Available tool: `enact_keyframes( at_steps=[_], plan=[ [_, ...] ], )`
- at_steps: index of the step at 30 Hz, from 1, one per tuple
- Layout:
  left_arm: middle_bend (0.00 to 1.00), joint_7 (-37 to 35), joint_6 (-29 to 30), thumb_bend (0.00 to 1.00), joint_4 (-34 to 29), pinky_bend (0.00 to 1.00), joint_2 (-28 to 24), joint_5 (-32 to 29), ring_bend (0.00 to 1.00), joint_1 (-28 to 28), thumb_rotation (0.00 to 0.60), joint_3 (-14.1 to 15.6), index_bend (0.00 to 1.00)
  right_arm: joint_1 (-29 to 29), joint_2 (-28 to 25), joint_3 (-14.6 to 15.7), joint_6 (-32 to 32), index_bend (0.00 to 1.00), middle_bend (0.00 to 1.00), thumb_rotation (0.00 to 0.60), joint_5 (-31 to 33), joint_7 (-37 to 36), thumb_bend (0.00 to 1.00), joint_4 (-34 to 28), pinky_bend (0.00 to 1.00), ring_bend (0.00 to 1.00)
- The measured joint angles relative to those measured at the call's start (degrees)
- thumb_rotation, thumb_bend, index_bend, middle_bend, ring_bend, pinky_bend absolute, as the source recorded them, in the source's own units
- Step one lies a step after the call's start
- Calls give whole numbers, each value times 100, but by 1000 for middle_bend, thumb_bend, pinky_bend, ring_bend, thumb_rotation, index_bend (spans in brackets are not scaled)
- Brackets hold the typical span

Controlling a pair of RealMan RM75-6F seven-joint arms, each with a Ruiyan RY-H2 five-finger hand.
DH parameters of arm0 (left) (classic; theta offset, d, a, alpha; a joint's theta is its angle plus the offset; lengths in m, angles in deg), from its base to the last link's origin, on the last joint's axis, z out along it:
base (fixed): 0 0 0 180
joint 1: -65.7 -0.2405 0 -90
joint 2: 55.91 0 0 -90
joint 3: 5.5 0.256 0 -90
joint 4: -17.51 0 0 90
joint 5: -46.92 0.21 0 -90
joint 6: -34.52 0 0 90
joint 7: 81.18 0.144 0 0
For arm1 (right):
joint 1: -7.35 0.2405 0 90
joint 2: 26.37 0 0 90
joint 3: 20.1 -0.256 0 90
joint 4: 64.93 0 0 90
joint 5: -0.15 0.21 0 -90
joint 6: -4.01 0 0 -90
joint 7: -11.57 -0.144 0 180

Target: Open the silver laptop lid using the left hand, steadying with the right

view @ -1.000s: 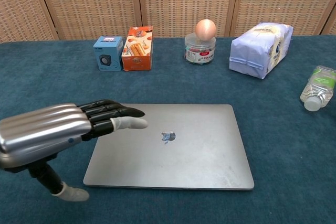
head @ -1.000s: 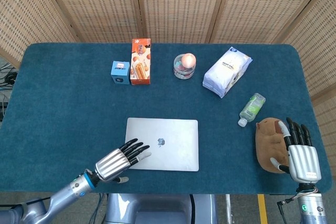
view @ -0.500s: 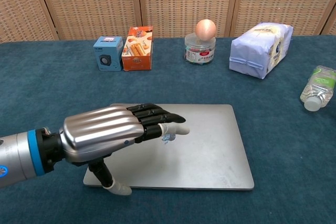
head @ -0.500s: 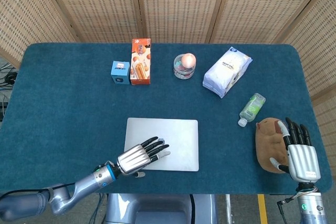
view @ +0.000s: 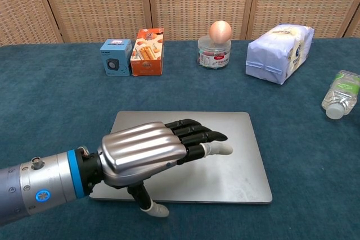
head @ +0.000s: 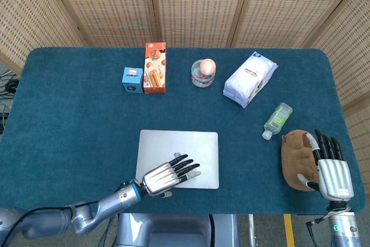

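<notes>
The left hand [view: 163, 153] hovers flat, palm down, fingers extended and empty, over the closed silver laptop [head: 199, 146]. Well right of the laptop, the right hand [head: 331, 169] rests open, fingers straight, beside a plush capybara [head: 296, 157].

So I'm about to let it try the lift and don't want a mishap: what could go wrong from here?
1. The left hand lies flat over the closed laptop, fingers on top and thumb below the front edge; it may press the lid down rather than catch it.
2. The right hand is far off by the brown plush toy, not steadying, so the laptop could slide on the blue cloth.
</notes>
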Motion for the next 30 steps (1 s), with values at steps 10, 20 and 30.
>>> enact_keyframes(
  at_steps=[10, 20, 30],
  plan=[
    [0, 126, -34, 91, 211, 0, 243, -208, 0, 136, 600, -41, 0, 5, -46, -18, -34, 0, 0, 600, 59, -97, 0, 2, 0, 0],
    [0, 277, -60, 121, 312, 0, 379, -430, 0, 197, 600, -19, 0, 6, -85, -23, -42, 0, 0, 600, 79, -167, 0, -15, 0, 0],
    [0, 474, -76, 255, 358, 0, 461, -562, 0, 217, 600, 14, 0, 11, -119, -28, -62, 0, 0, 600, 97, -241, 0, -21, 0, 0]
  ],
)
